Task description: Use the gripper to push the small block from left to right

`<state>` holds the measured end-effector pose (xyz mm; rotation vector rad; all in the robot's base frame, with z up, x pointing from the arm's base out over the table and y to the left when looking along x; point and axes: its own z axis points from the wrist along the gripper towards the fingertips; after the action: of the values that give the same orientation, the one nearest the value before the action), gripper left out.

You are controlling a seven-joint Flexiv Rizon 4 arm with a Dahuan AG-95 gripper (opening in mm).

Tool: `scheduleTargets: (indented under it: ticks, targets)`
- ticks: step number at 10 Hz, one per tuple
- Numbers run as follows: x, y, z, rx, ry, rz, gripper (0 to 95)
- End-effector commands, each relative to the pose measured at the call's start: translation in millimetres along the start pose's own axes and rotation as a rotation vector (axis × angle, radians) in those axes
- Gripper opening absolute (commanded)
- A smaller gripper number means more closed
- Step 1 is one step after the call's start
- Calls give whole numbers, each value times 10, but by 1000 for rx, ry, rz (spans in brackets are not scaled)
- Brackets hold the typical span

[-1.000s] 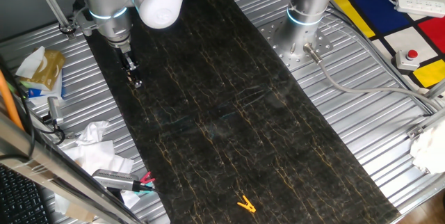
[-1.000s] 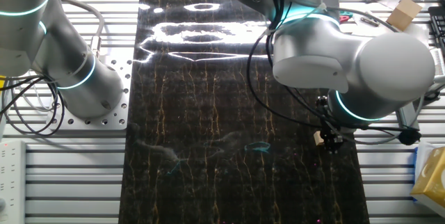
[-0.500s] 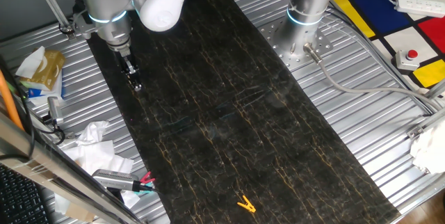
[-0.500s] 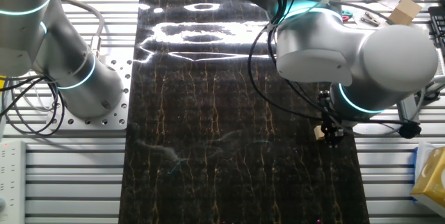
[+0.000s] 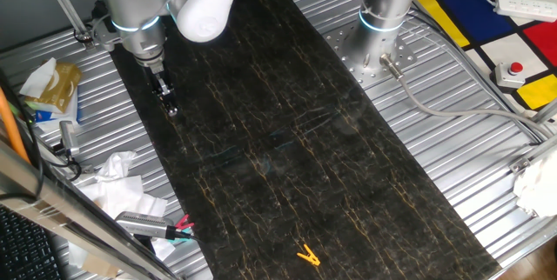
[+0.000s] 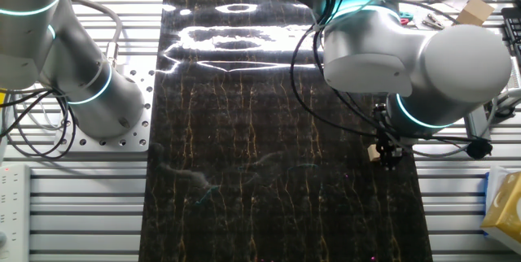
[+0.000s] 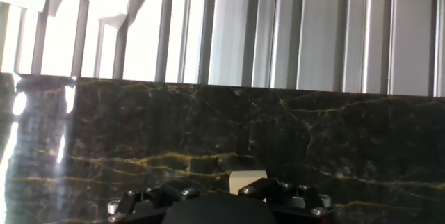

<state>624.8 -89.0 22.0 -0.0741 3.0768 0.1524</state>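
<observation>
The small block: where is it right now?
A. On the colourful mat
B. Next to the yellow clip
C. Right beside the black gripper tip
C: in the other fixed view the small block sits right at the gripper, on the dark marbled strip.

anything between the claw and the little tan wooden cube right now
Nothing shows between them. In the other fixed view the small black two-fingered claw sits right beside the tiny light tan wooden cube, with no visible gap; whether they touch is unclear.

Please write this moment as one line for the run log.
phase: push contact | end effector: low at the black mat's edge, beside the small block | jaws: unclear | yellow clip: far away, untouched
</observation>
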Motion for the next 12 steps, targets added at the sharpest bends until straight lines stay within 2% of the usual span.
scheduleTargets:
  ticks: [1,9,10,12]
  targets:
    - [-8,24,3,0,0,3,760]
    - [-62,269,37,-2,0,45,760]
    - [-69,310,43,-2,0,54,570]
    - [-81,394,59,-4,0,71,570]
